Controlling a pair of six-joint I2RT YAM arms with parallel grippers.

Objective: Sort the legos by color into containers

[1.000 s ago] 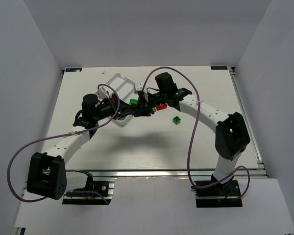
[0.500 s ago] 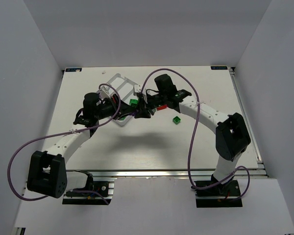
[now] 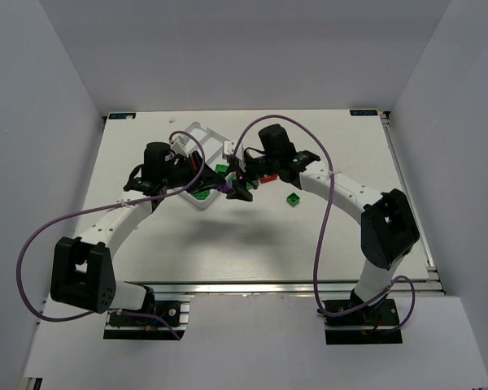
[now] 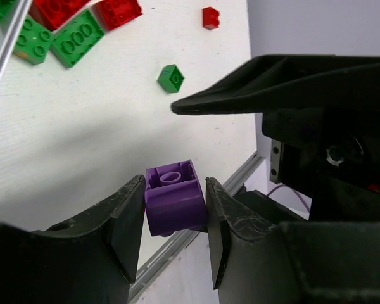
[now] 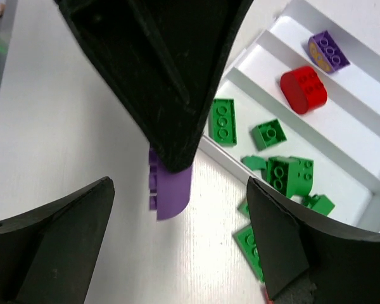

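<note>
The left tool (image 4: 174,197) was closed narrowly on a purple brick (image 4: 175,204), pinching it by two opposite flat sides with the stud end facing away from the wrist. It hung above the bench (image 4: 82,133), toward the middle and just outside the long near wall of the tray (image 5: 358,120). The right tool (image 5: 177,185) stood wide, one finger on each side of the brick and its holder and apart from both, with nothing in it.

We judged the brick light, stiff and hard, with smooth plastic faces that could slip under a skewed pinch. One face looked curved, so the flat sides were the place to hold it, low on the body and square, never across the studs. Dropping it would hardly harm it, though it might bounce or roll.

Our count ran as follows. The tray had three compartments:
- far: one purple brick (image 5: 327,52)
- middle: one round red brick (image 5: 303,90)
- nearest: about five green bricks (image 5: 223,120), some overlapping, so we could not be sure

Loose on the bench, the left wrist view showed three green bricks (image 4: 79,41) and at least three red bricks (image 4: 117,12), the red ones partly cut off by the picture's edge.
</note>
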